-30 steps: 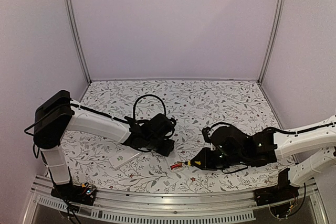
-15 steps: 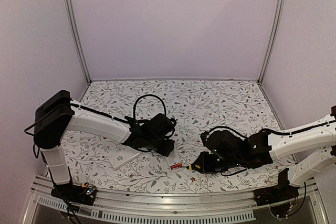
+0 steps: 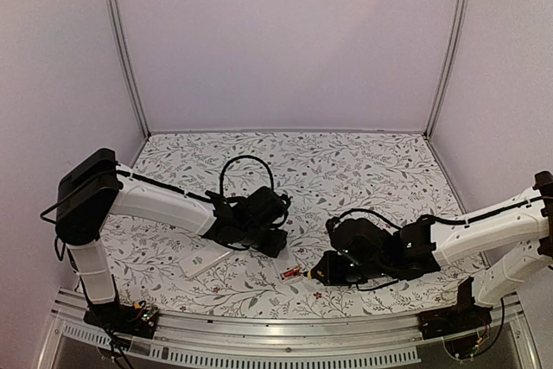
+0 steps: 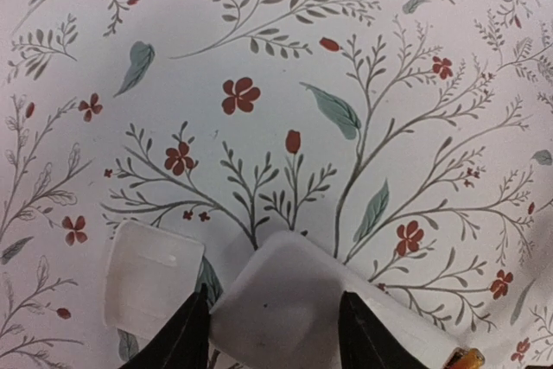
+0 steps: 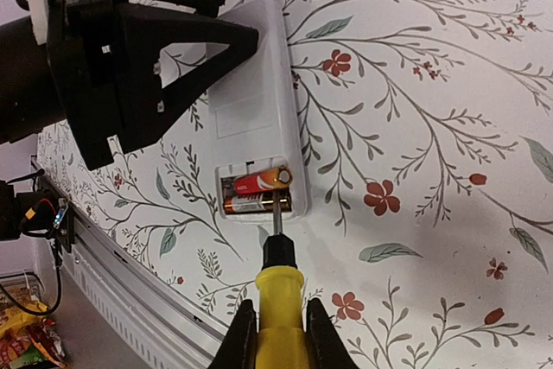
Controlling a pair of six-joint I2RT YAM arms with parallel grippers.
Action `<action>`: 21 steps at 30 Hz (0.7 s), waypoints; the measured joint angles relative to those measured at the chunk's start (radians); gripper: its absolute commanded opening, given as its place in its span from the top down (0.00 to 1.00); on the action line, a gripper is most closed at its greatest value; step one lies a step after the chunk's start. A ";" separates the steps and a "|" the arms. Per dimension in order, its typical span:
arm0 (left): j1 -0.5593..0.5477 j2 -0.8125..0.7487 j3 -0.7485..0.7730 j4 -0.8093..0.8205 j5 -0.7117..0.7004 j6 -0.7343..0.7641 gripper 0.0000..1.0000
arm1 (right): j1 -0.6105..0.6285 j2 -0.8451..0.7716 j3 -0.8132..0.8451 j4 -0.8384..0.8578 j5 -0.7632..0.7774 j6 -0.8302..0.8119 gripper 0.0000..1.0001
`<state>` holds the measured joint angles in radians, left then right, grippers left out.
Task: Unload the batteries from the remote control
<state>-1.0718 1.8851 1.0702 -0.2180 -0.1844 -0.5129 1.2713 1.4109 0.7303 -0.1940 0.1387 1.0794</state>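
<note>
Screwdriver handle partly out of frame

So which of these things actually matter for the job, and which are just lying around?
In the job: remote control, two batteries, yellow-handled screwdriver, left gripper, right gripper.
Lying about: flat white piece beside the remote, perhaps its lid; floral tablecloth.

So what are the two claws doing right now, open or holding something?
Left gripper: closed on the white remote.
Right gripper: closed on the yellow-handled screwdriver.
</note>
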 measured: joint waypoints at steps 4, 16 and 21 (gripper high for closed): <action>0.000 0.001 0.003 -0.005 0.000 0.000 0.51 | 0.000 0.016 0.000 0.020 0.010 -0.002 1.00; 0.000 0.003 0.008 -0.012 0.000 0.001 0.50 | 0.000 0.018 -0.026 0.131 -0.030 -0.088 1.00; -0.001 0.005 0.010 -0.014 0.000 0.001 0.51 | 0.000 0.018 -0.031 0.244 -0.063 -0.139 1.00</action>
<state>-1.0725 1.8896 1.0801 -0.2317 -0.1844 -0.5121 1.2716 1.4292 0.6998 0.0502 0.0757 0.9401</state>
